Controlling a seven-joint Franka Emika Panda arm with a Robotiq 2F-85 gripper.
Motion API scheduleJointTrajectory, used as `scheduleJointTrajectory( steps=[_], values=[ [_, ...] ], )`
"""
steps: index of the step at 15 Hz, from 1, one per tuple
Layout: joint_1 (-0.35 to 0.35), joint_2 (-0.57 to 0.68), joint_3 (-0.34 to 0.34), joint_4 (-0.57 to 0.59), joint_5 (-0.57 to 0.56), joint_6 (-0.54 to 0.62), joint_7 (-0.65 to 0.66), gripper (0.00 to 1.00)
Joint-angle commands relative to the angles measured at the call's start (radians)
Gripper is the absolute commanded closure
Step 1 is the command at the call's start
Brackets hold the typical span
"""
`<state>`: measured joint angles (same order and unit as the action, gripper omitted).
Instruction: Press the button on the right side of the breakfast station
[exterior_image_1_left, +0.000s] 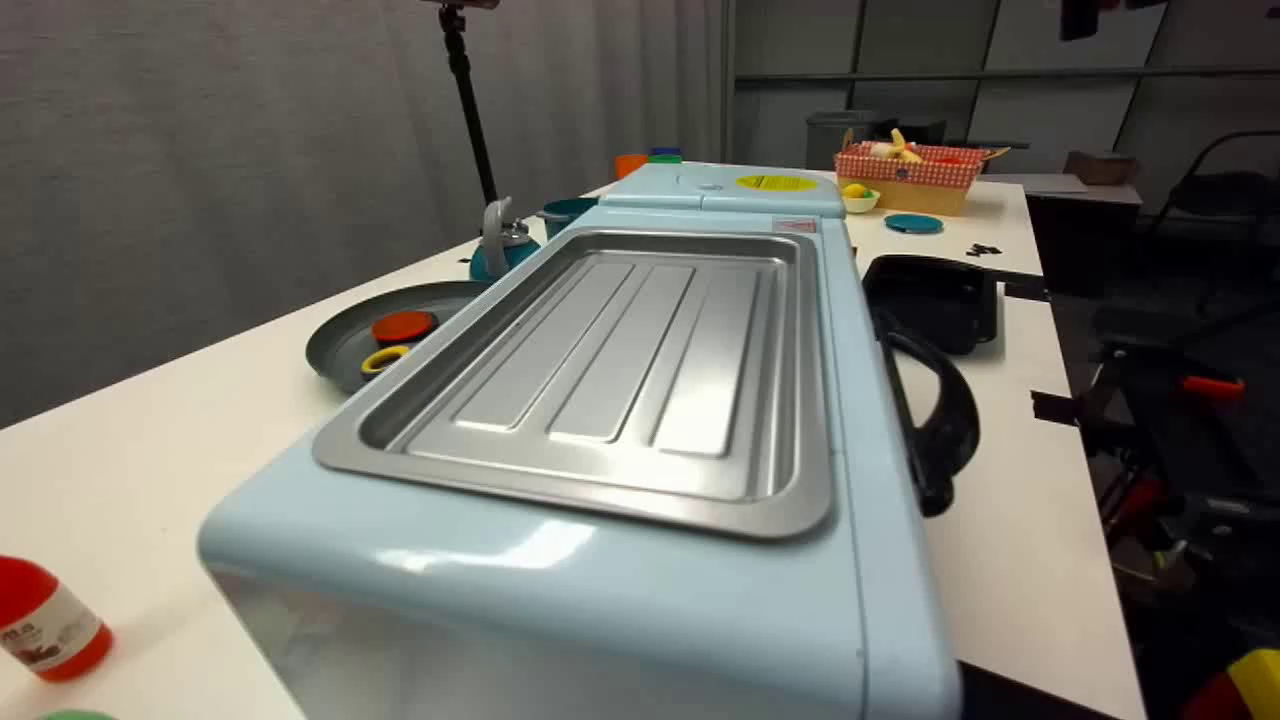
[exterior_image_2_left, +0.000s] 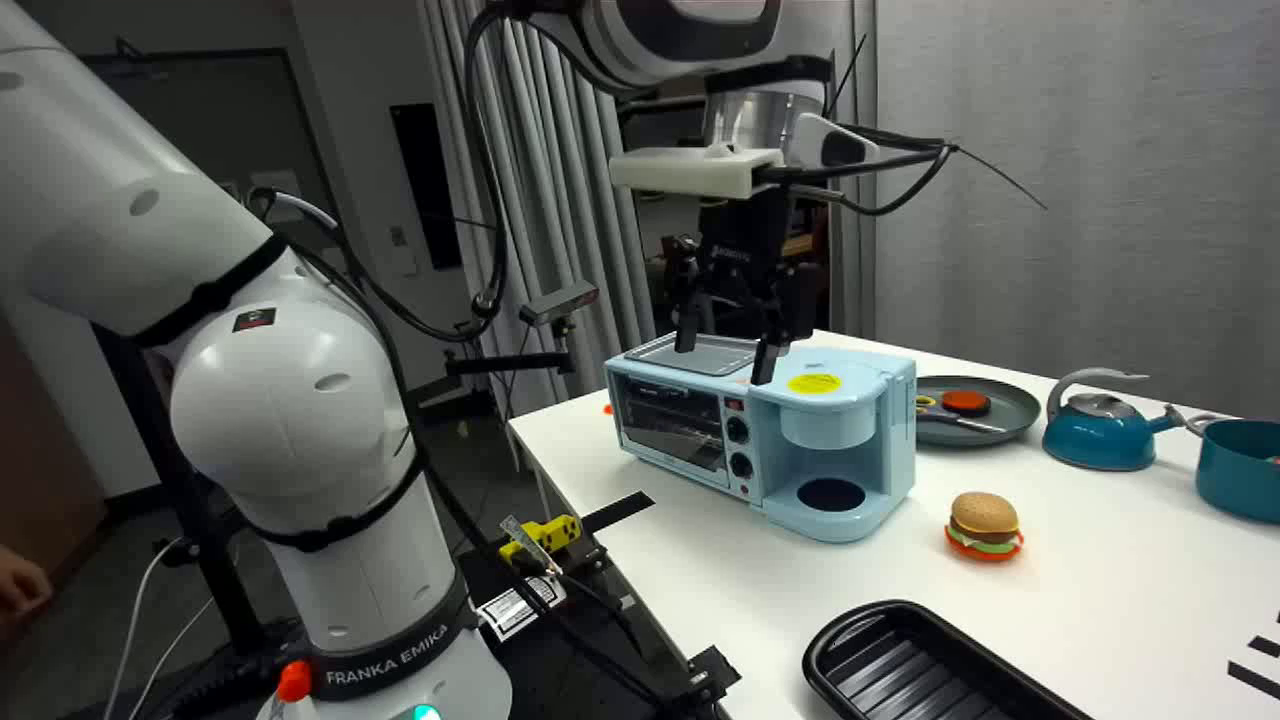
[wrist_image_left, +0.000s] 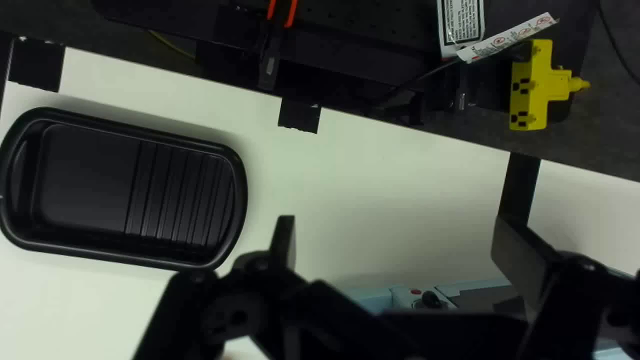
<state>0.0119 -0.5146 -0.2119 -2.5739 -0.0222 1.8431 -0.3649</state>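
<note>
The pale blue breakfast station (exterior_image_2_left: 780, 445) stands on the white table. In an exterior view its ribbed silver tray (exterior_image_1_left: 590, 360) lies on its top (exterior_image_1_left: 600, 570). Its front panel has a red switch (exterior_image_2_left: 735, 404) at the top, two black knobs (exterior_image_2_left: 737, 430) and a small red spot (exterior_image_2_left: 744, 490) at the bottom. In the wrist view that red spot (wrist_image_left: 415, 291) and one knob (wrist_image_left: 431, 300) show at the lower edge; the red switch is hidden there. My gripper (exterior_image_2_left: 725, 350) points down, open and empty. In the wrist view its fingers (wrist_image_left: 395, 235) are wide apart over the table before the station.
A black ribbed pan (wrist_image_left: 130, 185) lies near the table's edge, also in an exterior view (exterior_image_2_left: 930, 665). A toy burger (exterior_image_2_left: 984, 525), grey pan (exterior_image_2_left: 975, 410), teal kettle (exterior_image_2_left: 1100, 430) and teal pot (exterior_image_2_left: 1240, 465) stand beyond the station. A red bottle (exterior_image_1_left: 50, 620) stands near its end.
</note>
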Motion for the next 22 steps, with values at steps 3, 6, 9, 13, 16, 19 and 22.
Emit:
scheduleJointTrajectory(
  steps=[3, 6, 9, 13, 16, 19, 22],
  values=[
    [-0.019, 0.005, 0.018, 0.001, 0.008, -0.001, -0.008, 0.0],
    [-0.019, 0.005, 0.018, 0.001, 0.008, -0.001, -0.008, 0.0],
    [-0.019, 0.005, 0.018, 0.001, 0.008, -0.001, -0.008, 0.0],
    [-0.019, 0.005, 0.018, 0.001, 0.008, -0.001, -0.007, 0.0],
    [-0.019, 0.005, 0.018, 0.001, 0.008, -0.001, -0.007, 0.0],
    [-0.016, 0.006, 0.021, 0.004, 0.008, 0.001, -0.011, 0.0],
    [-0.01, 0.015, 0.047, 0.012, -0.004, 0.006, 0.006, 0.0]
  ],
)
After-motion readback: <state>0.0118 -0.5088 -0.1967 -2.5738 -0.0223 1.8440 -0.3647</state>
